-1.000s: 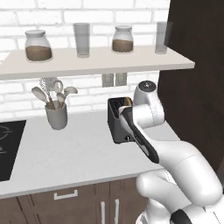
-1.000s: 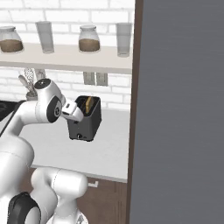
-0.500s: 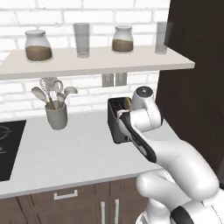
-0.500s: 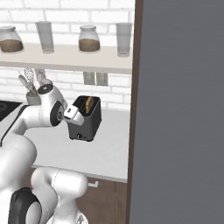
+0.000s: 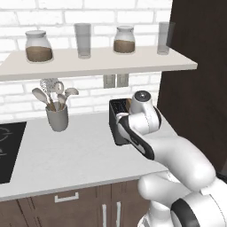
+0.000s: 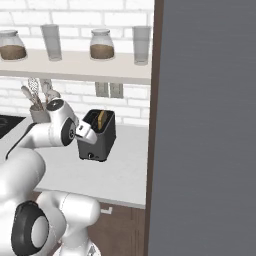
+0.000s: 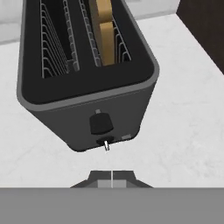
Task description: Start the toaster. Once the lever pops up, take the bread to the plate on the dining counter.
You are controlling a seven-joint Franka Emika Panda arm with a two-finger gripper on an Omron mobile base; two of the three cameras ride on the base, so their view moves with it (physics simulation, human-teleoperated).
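The black toaster (image 7: 87, 100) stands on the white kitchen counter (image 7: 183, 131), its knob (image 7: 100, 124) on the front face toward me. A tan bread (image 7: 105, 30) slice stands upright in its right-hand slot; the other slot is empty. The bread (image 6: 102, 119) pokes a little above the toaster (image 6: 99, 139) in the right base view. My gripper (image 7: 112, 178) is shut with nothing in it, just in front of and above the knob, apart from the toaster. In the left base view my arm hides most of the toaster (image 5: 116, 126). The plate and the dining counter are out of view.
A grey utensil holder (image 5: 57, 116) stands left of the toaster, with a black cooktop (image 5: 9, 150) beyond it. A shelf (image 5: 97, 62) with jars and glasses hangs above. A tall dark cabinet (image 5: 195, 88) bounds the counter on the right.
My hand has sunk a little and edged slightly closer to the toaster's front. The gripper stays shut. Toaster and bread have not moved.
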